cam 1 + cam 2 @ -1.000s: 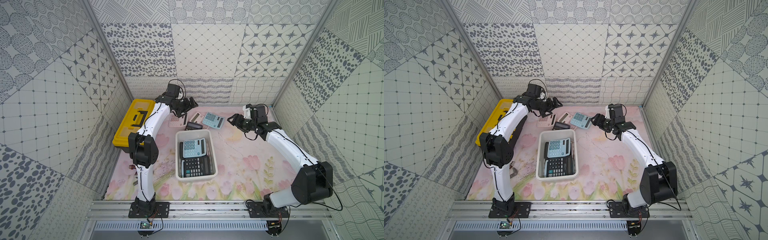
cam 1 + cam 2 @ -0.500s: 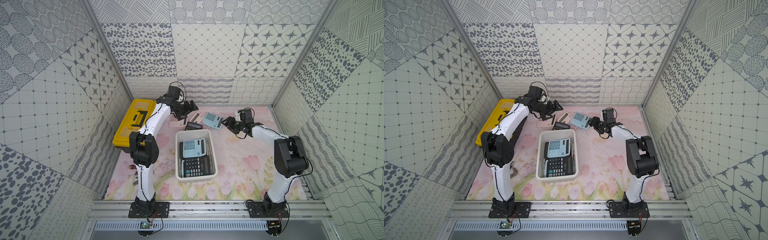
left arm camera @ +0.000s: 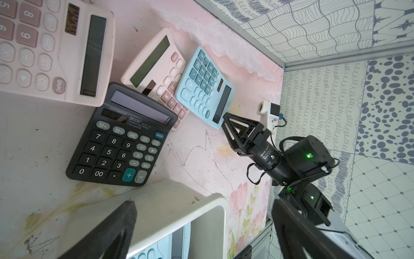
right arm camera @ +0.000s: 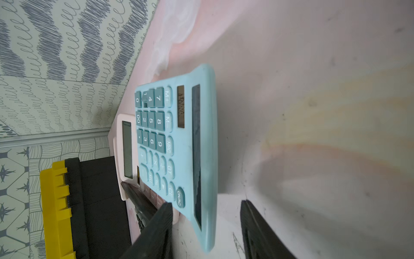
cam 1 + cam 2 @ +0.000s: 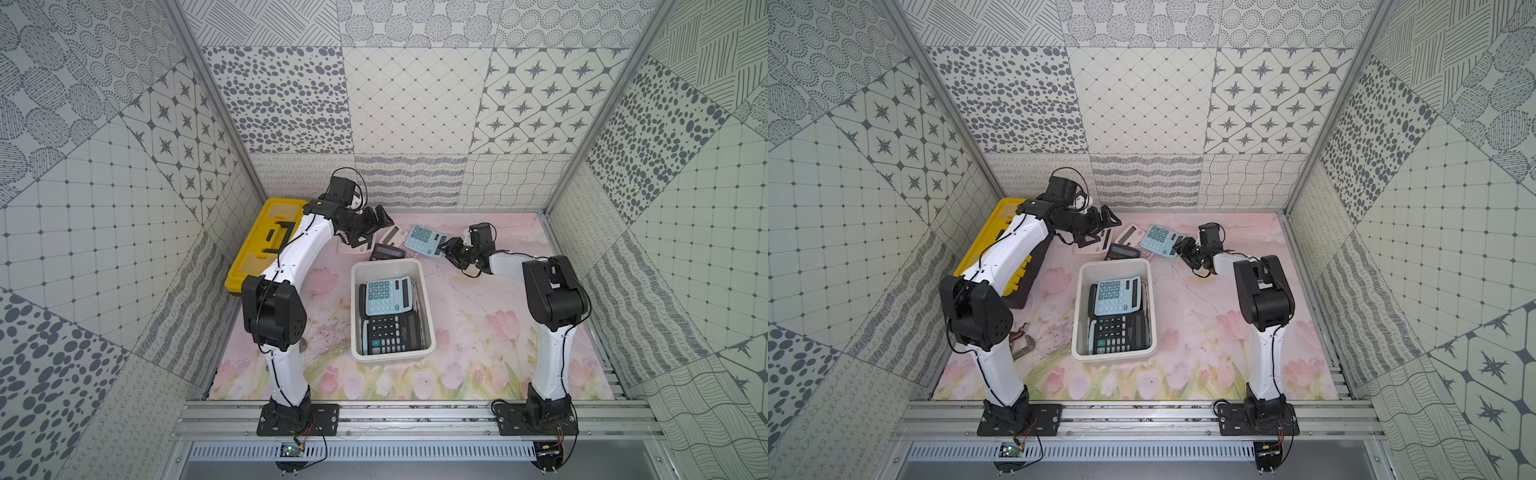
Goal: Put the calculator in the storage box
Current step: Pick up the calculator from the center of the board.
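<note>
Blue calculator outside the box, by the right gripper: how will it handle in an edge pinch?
Likely rigid: the blue calculator is a hard-looking plastic slab, unlikely to flex. Its smooth shell may slip or pivot in the right gripper, which straddles one end. It seems to overlap the nearer pink calculator, which could shift.

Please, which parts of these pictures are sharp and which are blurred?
Right wrist view: blue calculator keys sharp, right hand blurred at the frame edge. Left wrist view: black calculator sharp, storage box rim soft. Both top views: sharp, evenly lit.
</note>
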`<act>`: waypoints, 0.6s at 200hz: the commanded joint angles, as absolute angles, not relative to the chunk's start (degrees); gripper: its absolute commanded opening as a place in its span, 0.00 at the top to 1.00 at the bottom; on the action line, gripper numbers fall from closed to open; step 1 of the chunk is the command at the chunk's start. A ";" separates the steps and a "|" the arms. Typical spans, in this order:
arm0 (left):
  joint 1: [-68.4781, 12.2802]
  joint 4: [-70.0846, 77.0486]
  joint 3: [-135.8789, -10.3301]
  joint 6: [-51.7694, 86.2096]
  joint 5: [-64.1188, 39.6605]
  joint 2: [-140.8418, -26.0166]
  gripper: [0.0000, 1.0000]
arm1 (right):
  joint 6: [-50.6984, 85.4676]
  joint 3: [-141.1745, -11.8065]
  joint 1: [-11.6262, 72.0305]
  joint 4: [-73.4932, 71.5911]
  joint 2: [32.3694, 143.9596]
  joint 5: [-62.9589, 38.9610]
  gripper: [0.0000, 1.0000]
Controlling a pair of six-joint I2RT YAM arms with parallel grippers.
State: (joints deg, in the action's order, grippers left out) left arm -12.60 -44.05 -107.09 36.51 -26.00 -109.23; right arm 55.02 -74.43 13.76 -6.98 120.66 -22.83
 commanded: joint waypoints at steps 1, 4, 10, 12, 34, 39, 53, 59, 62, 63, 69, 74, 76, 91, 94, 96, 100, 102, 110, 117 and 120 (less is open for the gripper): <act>-12.57 -41.08 -104.85 37.09 -28.81 -106.96 0.00 | 57.69 -76.22 14.30 -13.32 123.05 -23.65 0.48; -12.58 -40.94 -104.61 37.09 -28.89 -106.86 0.00 | 57.81 -76.29 14.44 -13.52 123.31 -23.71 0.48; -12.67 -40.80 -104.09 37.19 -29.13 -106.64 0.00 | 58.15 -76.44 14.65 -13.73 123.84 -23.71 0.48; -12.72 -40.76 -104.00 37.29 -29.23 -106.62 0.00 | 58.24 -76.50 14.76 -13.83 123.97 -23.73 0.49; -12.87 -40.73 -103.15 37.41 -29.62 -106.44 0.00 | 59.42 -76.34 15.46 -15.26 125.47 -23.65 0.52; -12.85 -40.65 -102.95 37.40 -29.66 -106.27 0.00 | 59.72 -76.15 15.62 -15.86 125.66 -23.49 0.53; -13.08 -40.56 -102.42 37.61 -29.35 -105.87 0.00 | 60.69 -75.31 15.86 -17.63 125.86 -22.99 0.55; -13.19 -40.77 -102.39 37.59 -29.04 -105.62 0.00 | 61.05 -74.92 15.91 -18.27 125.79 -22.70 0.56; -13.33 -40.85 -102.39 37.57 -28.93 -105.48 0.00 | 61.16 -74.88 15.91 -18.54 125.84 -22.57 0.57; -13.39 -40.90 -102.39 37.55 -28.88 -105.43 0.00 | 61.21 -74.79 15.91 -18.68 125.81 -22.53 0.58; -13.56 -41.00 -102.56 37.48 -28.91 -105.22 0.00 | 61.25 -74.63 15.91 -19.28 125.77 -22.42 0.61; -13.71 -41.14 -102.75 37.46 -28.99 -105.15 0.00 | 61.26 -74.58 15.91 -19.52 125.76 -22.20 0.64; -13.78 -41.25 -102.86 37.45 -29.00 -105.13 0.00 | 61.26 -74.57 15.95 -19.62 125.68 -22.05 0.65; -14.54 -42.21 -103.68 37.09 -29.10 -104.76 0.00 | 61.26 -74.28 16.00 -20.75 125.65 -21.13 0.75; -14.67 -42.41 -103.70 36.98 -28.95 -104.56 0.00 | 61.29 -74.31 15.93 -20.88 125.72 -21.02 0.77; -14.79 -42.48 -103.71 36.95 -28.95 -104.47 0.00 | 61.33 -74.28 15.96 -21.00 125.69 -21.01 0.79; -15.00 -42.62 -103.64 36.85 -28.87 -104.27 0.00 | 61.50 -74.19 15.92 -21.29 125.71 -20.93 0.82; -15.15 -42.63 -103.56 36.85 -28.84 -104.07 0.00 | 61.56 -74.12 15.91 -21.41 125.69 -20.92 0.83; -15.43 -42.65 -103.15 36.88 -28.83 -103.41 0.00 | 61.84 -73.80 15.84 -21.98 125.47 -21.05 0.87; -15.57 -42.65 -102.72 36.87 -28.83 -102.90 0.00 | 62.21 -73.23 15.82 -22.54 124.92 -21.17 0.91; -15.67 -42.63 -102.54 36.85 -28.83 -102.51 0.00 | 62.47 -72.87 15.74 -22.81 124.68 -21.21 0.92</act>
State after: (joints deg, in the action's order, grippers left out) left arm -14.39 -42.89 -103.00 37.34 -27.92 -105.03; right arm 61.56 -74.83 15.90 -18.50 124.70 -22.44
